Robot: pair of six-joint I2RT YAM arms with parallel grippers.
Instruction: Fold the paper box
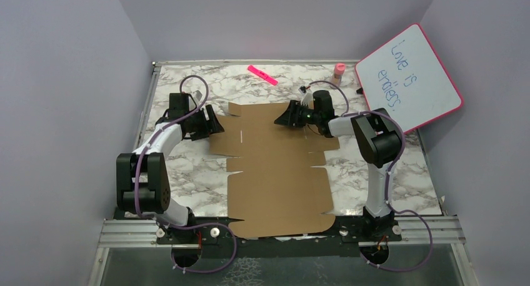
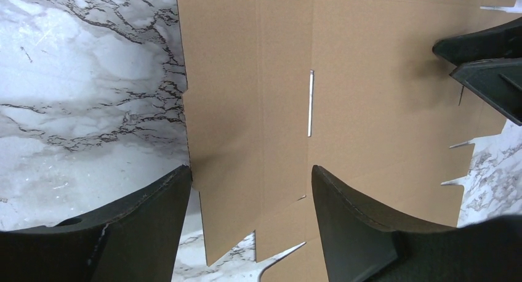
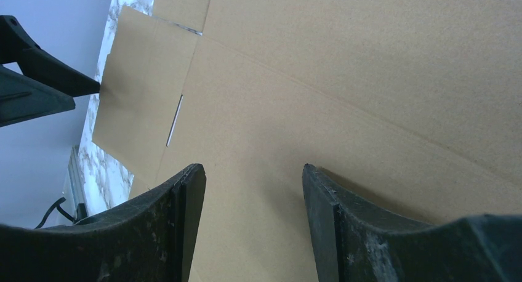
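Observation:
The paper box (image 1: 275,173) is a flat brown die-cut sheet lying unfolded in the middle of the marble table. My left gripper (image 1: 212,120) is low at the left edge of the sheet's far panel. Its jaws are open and straddle the left side flap (image 2: 246,140): one fingertip (image 2: 178,180) sits at the flap's outer edge, the other (image 2: 323,183) over the cardboard near a thin slot (image 2: 311,103). My right gripper (image 1: 284,118) hovers low over the far right part of the sheet (image 3: 345,79), open (image 3: 252,177), with nothing between its fingers.
A pink-framed whiteboard (image 1: 409,77) leans at the back right. A pink marker (image 1: 262,74) and a small pink bottle (image 1: 339,70) lie at the table's far edge. Purple walls close in the left, right and back sides.

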